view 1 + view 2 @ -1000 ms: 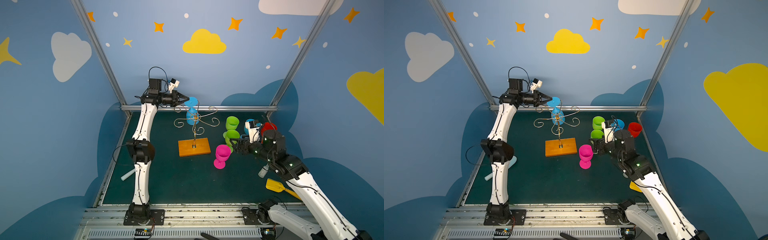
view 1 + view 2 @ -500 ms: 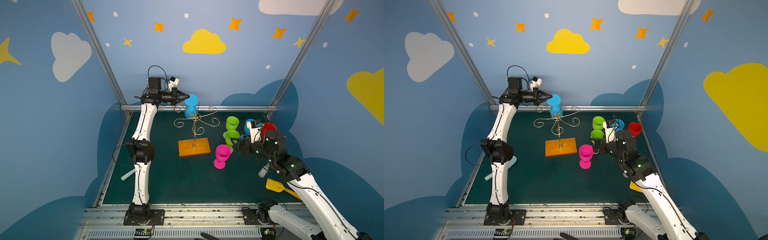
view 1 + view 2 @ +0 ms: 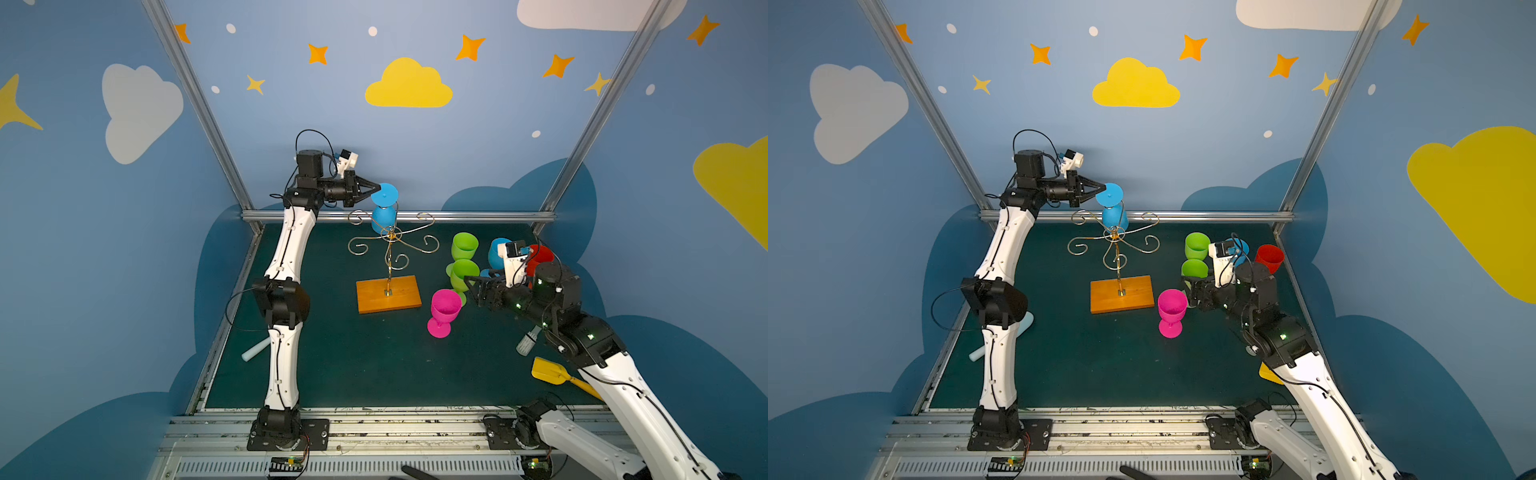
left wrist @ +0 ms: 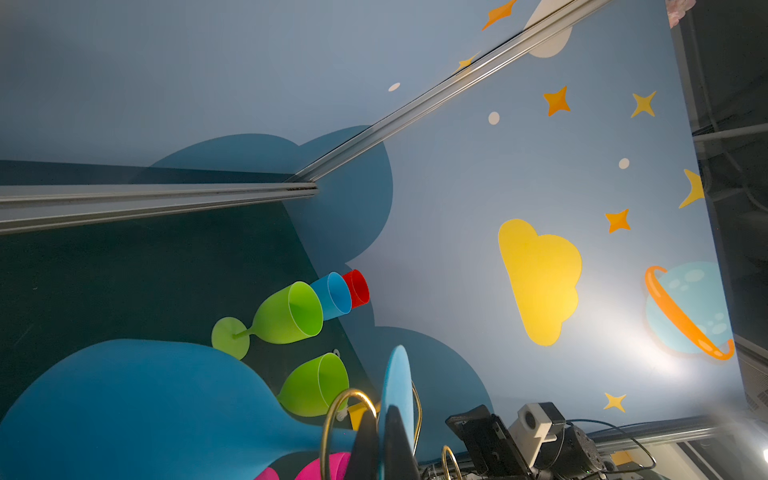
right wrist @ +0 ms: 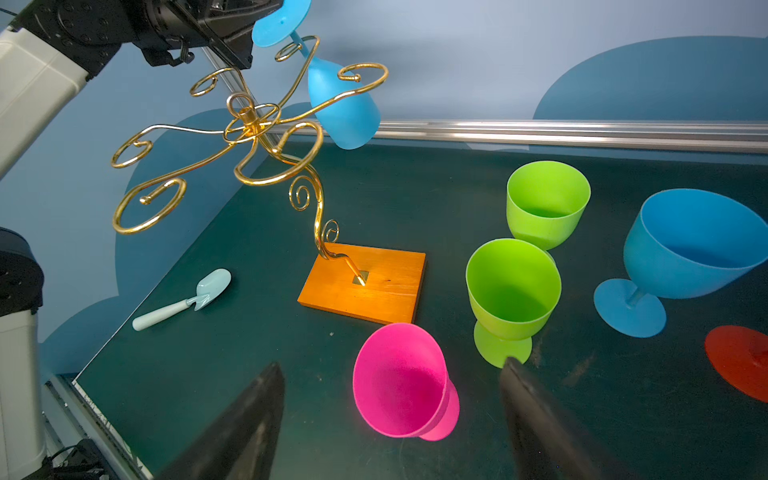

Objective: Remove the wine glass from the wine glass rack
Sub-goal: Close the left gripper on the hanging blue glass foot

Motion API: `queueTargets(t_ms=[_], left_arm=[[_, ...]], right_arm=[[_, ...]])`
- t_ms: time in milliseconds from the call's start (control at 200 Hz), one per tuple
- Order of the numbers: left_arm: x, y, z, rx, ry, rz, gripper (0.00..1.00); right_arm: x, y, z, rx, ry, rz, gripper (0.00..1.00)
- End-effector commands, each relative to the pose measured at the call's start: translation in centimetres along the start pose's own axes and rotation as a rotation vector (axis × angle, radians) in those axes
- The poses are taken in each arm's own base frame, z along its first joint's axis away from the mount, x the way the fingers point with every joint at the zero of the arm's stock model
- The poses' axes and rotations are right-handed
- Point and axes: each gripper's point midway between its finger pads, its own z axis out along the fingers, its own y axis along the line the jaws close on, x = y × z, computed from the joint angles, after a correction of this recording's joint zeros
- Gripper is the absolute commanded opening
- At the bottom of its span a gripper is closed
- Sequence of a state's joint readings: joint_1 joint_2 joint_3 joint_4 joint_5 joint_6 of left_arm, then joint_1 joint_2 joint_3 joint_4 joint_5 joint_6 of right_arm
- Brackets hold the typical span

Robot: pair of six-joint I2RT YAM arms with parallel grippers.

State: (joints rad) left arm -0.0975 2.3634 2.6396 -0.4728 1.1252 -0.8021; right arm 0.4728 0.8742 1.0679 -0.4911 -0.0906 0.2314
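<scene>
A blue wine glass (image 3: 383, 217) (image 3: 1114, 216) (image 5: 345, 112) hangs upside down and tilted at the back of the wine glass rack (image 3: 390, 237) (image 3: 1114, 237) (image 5: 247, 120), a gold wire stand on an orange wooden base (image 3: 388, 294). Its stem runs past one of the rack's curled arms; I cannot tell whether they touch. My left gripper (image 3: 376, 190) (image 3: 1101, 189) (image 4: 380, 413) is shut on the rim of the glass's round foot (image 4: 397, 386). My right gripper (image 5: 392, 363) (image 3: 469, 286) stands open low on the right, with a pink glass just ahead between its fingers, not held.
Upright on the mat at the right stand a pink glass (image 3: 444, 309), two green glasses (image 3: 464, 246) (image 3: 463, 272), a blue one (image 3: 496, 251) and a red one (image 3: 540, 257). A yellow scoop (image 3: 548, 370) lies front right. A pale shovel (image 5: 183, 305) lies left.
My left gripper has stayed shut on the blue glass's foot and moved the glass a little at the rack. The right arm has moved slightly to the right.
</scene>
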Motion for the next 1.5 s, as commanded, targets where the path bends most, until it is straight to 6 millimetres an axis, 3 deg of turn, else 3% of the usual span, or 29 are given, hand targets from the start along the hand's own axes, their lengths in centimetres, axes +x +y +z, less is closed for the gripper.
queueTargets(t_ms=[0,441,841,1312,1497], left_arm=[[-0.5,-2.6,-0.1,0.023,-0.025,0.065,0.03],[1.8,-3.8,1.4,0.036,0.043,0.084,0.03],[3.2,-4.9,0.3,0.001,0.063,0.109,0.03],[4.4,-4.4,-1.0,-0.024,0.08,0.099,0.03],[3.9,-4.5,-2.0,-0.038,0.057,0.102,0.03]], right_arm=[[-0.3,0.0,-0.6,0.004,-0.015,0.006,0.8],[-0.1,-0.2,-1.2,0.012,-0.021,0.006,0.8],[0.2,-0.4,-1.4,0.02,-0.021,0.005,0.8],[0.6,-0.7,-1.7,0.03,-0.022,0.007,0.8],[0.6,-0.8,-1.9,0.033,-0.024,0.004,0.8]])
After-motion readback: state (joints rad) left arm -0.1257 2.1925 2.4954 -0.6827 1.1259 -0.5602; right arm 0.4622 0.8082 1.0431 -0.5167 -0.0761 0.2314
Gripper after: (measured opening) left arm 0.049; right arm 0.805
